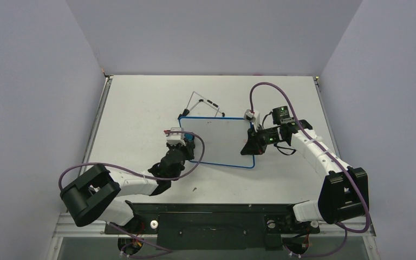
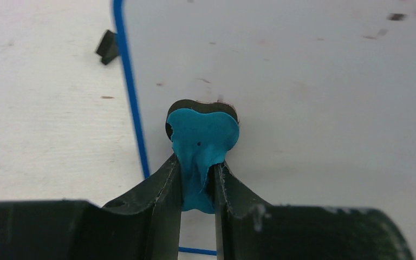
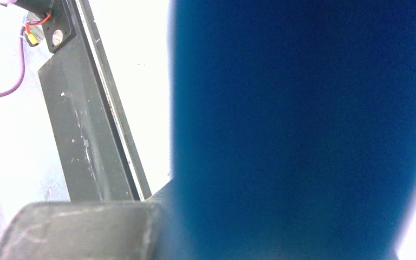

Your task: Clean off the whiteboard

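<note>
The whiteboard point(image 1: 220, 142) is held up off the table, its blue rim all round and its black wire stand point(image 1: 206, 103) sticking out behind it. Its surface looks wiped, with faint specks in the left wrist view point(image 2: 314, 108) and small dark marks at the top right point(image 2: 395, 16). My left gripper point(image 1: 188, 142) is shut on the blue-black eraser point(image 2: 203, 135), which is pressed on the board just inside its left rim point(image 2: 132, 108). My right gripper point(image 1: 249, 145) is shut on the board's right edge. The blurred blue rim point(image 3: 303, 130) fills the right wrist view beside one finger point(image 3: 76, 227).
The black base rail point(image 1: 216, 216) runs along the near table edge and also shows in the right wrist view point(image 3: 81, 124). Purple cables point(image 1: 273, 86) loop off both arms. Grey walls close in the table on three sides. A black stand foot point(image 2: 107, 47) lies left of the board.
</note>
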Motion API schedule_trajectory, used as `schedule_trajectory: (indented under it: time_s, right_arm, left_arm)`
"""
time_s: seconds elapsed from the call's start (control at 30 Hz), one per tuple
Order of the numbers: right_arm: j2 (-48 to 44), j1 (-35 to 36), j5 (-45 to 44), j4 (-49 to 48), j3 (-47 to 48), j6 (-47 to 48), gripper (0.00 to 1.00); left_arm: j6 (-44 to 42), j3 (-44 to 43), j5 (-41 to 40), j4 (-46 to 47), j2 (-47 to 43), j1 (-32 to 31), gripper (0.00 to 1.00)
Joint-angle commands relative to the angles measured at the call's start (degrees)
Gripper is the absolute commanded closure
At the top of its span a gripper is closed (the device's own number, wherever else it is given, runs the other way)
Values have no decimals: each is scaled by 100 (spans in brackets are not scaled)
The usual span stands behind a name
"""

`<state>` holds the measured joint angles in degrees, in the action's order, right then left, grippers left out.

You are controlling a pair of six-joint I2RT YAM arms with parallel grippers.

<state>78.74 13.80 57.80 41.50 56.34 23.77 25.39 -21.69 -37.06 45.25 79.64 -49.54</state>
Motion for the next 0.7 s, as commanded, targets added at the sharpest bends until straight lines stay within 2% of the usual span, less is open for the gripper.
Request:
schedule_trajectory:
  time_s: [0.0,0.17,0.3,0.47,0.67]
  right_arm:
    - [-152,55,43,315,-15,171,100]
    - [-140,44,55,320,-8,181,100]
    - [-156,27,45,324,-11,181,100]
    - [-182,-4,68,316,-17,172,100]
    - [-198,-11,60,318,-11,180,100]
  left_arm:
    - [-219,-139,819,842,66,-428,100]
    - [-390,-585,735,862,371,-1184,100]
    - [-611,-918,646,818,643,-1492,100]
    - [-463,-536,256,843,621,-1262,100]
    - [-57,298,-3,804,21,-508,100]
